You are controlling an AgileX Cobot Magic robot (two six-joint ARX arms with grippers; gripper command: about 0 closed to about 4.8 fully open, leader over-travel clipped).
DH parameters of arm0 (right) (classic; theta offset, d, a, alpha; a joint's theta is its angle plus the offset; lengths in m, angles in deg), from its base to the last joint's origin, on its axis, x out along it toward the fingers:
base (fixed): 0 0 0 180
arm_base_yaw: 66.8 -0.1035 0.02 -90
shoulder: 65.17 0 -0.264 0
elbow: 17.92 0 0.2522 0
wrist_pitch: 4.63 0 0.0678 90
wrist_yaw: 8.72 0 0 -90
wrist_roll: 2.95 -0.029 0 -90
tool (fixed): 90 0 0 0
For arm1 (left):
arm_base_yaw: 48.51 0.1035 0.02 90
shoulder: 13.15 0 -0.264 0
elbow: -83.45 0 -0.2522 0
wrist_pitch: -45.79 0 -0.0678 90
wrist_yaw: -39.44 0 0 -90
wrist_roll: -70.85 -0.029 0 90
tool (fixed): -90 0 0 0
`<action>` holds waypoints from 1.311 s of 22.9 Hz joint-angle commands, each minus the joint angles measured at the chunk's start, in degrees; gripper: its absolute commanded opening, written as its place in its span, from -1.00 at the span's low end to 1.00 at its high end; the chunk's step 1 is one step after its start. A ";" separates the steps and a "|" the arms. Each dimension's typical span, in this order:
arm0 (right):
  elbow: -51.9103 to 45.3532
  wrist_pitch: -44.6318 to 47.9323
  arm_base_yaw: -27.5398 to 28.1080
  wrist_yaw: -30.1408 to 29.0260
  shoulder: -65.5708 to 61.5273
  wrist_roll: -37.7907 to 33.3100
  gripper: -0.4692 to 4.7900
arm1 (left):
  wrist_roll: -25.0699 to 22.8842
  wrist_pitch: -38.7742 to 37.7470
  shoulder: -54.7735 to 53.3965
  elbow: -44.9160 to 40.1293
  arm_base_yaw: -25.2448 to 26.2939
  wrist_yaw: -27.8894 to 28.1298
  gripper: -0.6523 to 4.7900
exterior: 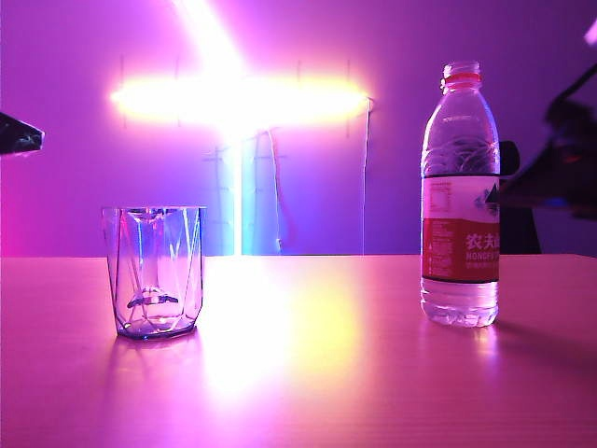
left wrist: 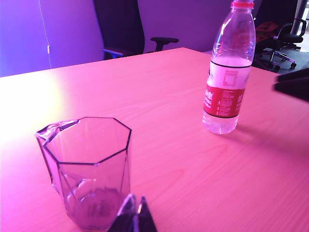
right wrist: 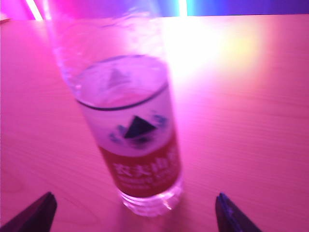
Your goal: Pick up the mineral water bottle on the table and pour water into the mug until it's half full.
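Observation:
The mineral water bottle [exterior: 460, 196] stands upright on the right of the table [exterior: 326, 373], its red neck ring on top and clear water showing below the label. My right gripper [exterior: 511, 187] hovers to the right of it at label height. In the right wrist view the bottle [right wrist: 130, 130] stands between the gripper's [right wrist: 134, 215] widely spread fingertips [right wrist: 34, 215], touching neither. The mug [exterior: 154, 271], a faceted clear glass, sits on the left and looks empty. My left gripper [left wrist: 133, 212] is shut, close beside the mug [left wrist: 89, 164], holding nothing. Only its dark tip [exterior: 19, 135] shows at the exterior view's left edge.
Dark office chairs [left wrist: 120, 29] stand beyond the table's far edge in the left wrist view. A glaring light bar [exterior: 238, 98] on the back wall washes out the middle of the exterior view. Bare tabletop lies between mug and bottle.

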 commanded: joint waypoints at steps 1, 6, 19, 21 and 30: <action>0.35 19.32 0.00 -1.95 -12.11 0.22 1.00 | 0.15 0.52 -0.09 0.22 0.02 0.00 -0.77; 2.64 36.28 0.42 -2.60 -30.36 0.20 1.00 | 0.15 0.48 -0.09 0.22 0.02 0.00 -0.77; 11.50 44.06 0.55 -3.45 -46.69 0.20 1.00 | 0.15 0.55 -0.09 0.22 0.02 0.00 -0.77; 12.28 43.32 0.55 -3.50 -46.73 0.22 1.00 | 0.15 0.52 -0.09 0.22 0.00 0.00 -0.77; 12.81 43.04 0.55 -3.50 -46.82 0.20 0.51 | 0.15 0.52 -0.09 0.22 0.02 0.00 -0.77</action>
